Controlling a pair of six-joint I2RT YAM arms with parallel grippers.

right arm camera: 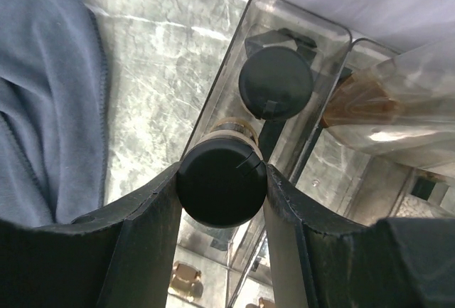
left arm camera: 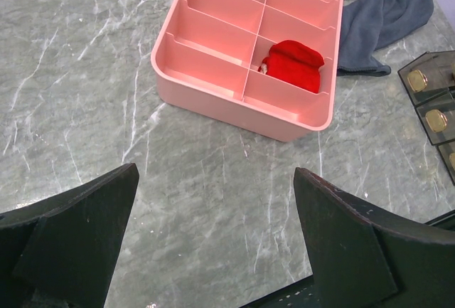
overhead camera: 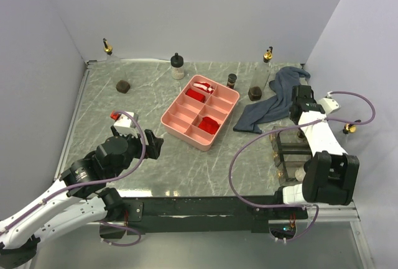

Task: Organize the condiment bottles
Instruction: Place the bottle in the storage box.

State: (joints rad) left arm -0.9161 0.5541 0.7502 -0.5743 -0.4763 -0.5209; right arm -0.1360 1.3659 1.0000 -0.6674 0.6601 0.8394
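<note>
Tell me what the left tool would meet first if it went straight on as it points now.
Probably the near wall of the pink tray. The open left tool tilts downward, so it may touch the table first; depth is unclear.

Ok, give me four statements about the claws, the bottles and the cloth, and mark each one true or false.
1. The left claw is open and holds nothing. True.
2. The right claw grips a gold-spouted bottle. False: it is shut on a black-capped bottle.
3. The blue-grey cloth lies inside the pink tray. False: it lies on the table, right of the tray in the top view.
4. A second black-capped bottle stands in the clear rack. True.
</note>
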